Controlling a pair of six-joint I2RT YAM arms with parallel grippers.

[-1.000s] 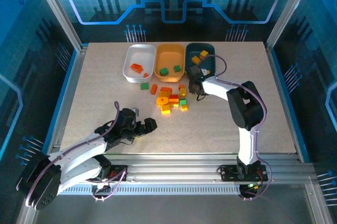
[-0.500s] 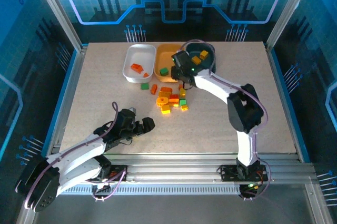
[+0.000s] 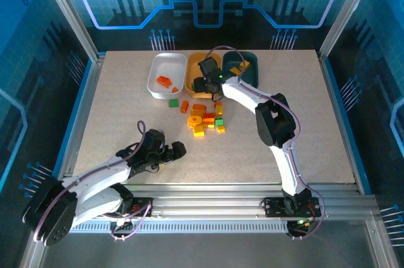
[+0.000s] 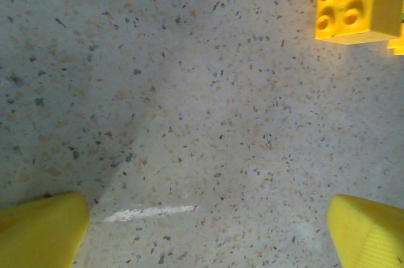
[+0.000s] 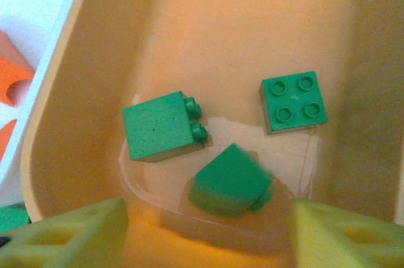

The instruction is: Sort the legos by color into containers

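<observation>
**Table** (image 3: 113,104) — speckled beige top carrying everything listed below.

**Containers** — three trays in a row along the far edge of the table, each just beside the next:
- white tray (image 3: 158,66), leftmost, with orange-red bricks (image 3: 164,81) inside.
- orange-yellow tray (image 3: 199,61), in the middle.
- dark teal tray (image 3: 249,69), rightmost; the right arm and its cable cross its near-left part, and yellow bricks show inside.

**Legos in the orange-yellow tray**, from the right wrist view:
- side-lying green brick (image 5: 162,126), studs pointing right.
- studs-up green brick (image 5: 294,101), by the right wall.
- blurred green brick (image 5: 230,181), tilted, lying between the other two and nearer the fingers. It touches neither finger.

**Legos on the table:**
- loose pile (image 3: 205,116) of orange-red, yellow and green pieces, just off the near edge of the middle tray.
- single green brick (image 3: 173,103), just off the near edge of the white tray.
- yellow brick (image 4: 356,6), on its side, at the pile's near side.

**Right gripper** (image 5: 208,233) — poised over the near end of the orange-yellow tray. Its jaws are spread wide and nothing is in its grasp.

**Left gripper** (image 3: 178,149) — low over bare table toward the near edge, left of centre and well apart from the trays. Its jaws are fully spread and empty, with the yellow brick ahead of it.
</observation>
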